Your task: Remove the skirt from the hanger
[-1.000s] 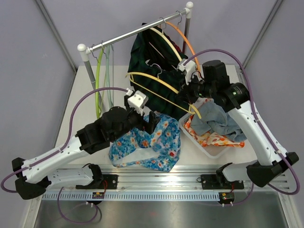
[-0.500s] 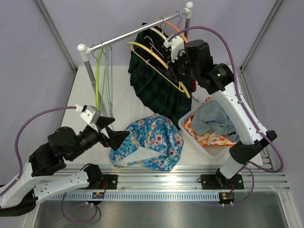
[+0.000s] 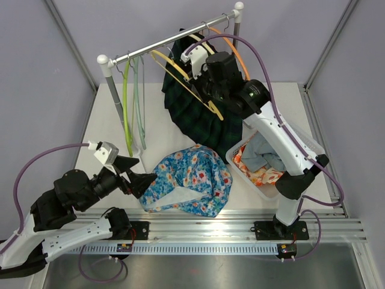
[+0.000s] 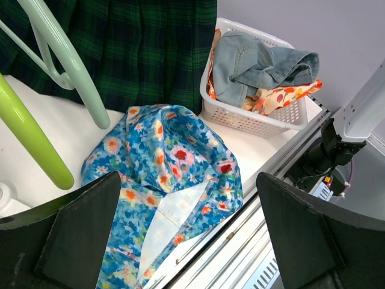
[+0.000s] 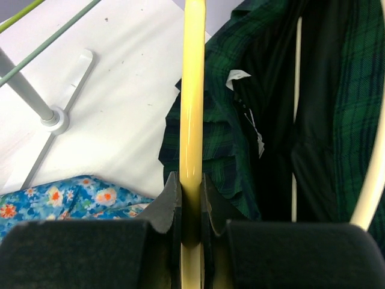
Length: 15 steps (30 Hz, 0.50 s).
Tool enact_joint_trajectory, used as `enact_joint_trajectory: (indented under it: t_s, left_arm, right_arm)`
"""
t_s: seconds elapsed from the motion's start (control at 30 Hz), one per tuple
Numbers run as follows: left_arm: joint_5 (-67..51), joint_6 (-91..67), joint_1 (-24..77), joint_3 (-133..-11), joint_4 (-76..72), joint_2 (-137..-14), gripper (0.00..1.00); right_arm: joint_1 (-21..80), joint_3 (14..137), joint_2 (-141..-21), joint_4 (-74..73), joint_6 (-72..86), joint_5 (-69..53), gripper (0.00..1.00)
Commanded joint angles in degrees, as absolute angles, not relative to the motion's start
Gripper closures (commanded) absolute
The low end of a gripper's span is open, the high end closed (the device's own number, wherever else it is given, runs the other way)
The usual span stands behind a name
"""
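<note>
A blue floral skirt (image 3: pixel 186 180) lies crumpled on the table, off any hanger; it also shows in the left wrist view (image 4: pixel 162 162). My right gripper (image 3: pixel 206 95) is shut on a bare yellow hanger (image 3: pixel 180 75), held up near the rack rail (image 3: pixel 162 43); the right wrist view shows the jaws (image 5: pixel 191 186) clamped on its bar (image 5: pixel 192 90). My left gripper (image 3: pixel 139 172) is open and empty, just left of the floral skirt and above it (image 4: pixel 186 180). A dark green plaid skirt (image 3: pixel 192 114) hangs on the rack behind the yellow hanger.
A white basket (image 3: pixel 236 158) of clothes stands at the right of the floral skirt, also in the left wrist view (image 4: pixel 252 123). A lime hanger (image 3: pixel 126 102) and a pale green hanger (image 3: pixel 139 102) hang at the rail's left. An orange hanger (image 3: pixel 231 45) hangs at its right end.
My left gripper has pulled back left and toward the near edge, away from the floral skirt. My right gripper has carried the yellow hanger up and left toward the rail.
</note>
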<state>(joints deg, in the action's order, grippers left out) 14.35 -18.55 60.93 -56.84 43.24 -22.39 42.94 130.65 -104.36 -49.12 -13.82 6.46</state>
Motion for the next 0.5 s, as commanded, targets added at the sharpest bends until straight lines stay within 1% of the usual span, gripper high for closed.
enact_joint_trajectory:
  t_s: [0.0,0.23,0.47]
  left_arm:
    - [14.77,-19.77,60.91,-56.69,42.63,-20.83,0.01]
    - [14.68,-20.21,61.0,-55.9,42.36,-20.39,0.01]
    - [14.59,-20.74,60.91,-55.28,42.37,-19.25,0.01]
  right_arm:
    - [45.52,134.12,-103.62,-41.93,-14.94,9.66,1.0]
    - [47.02,138.42,-106.0,-41.92,-15.56,10.99,1.0]
    - [48.51,135.61,-104.06,-39.64,-16.26,12.83,1.0]
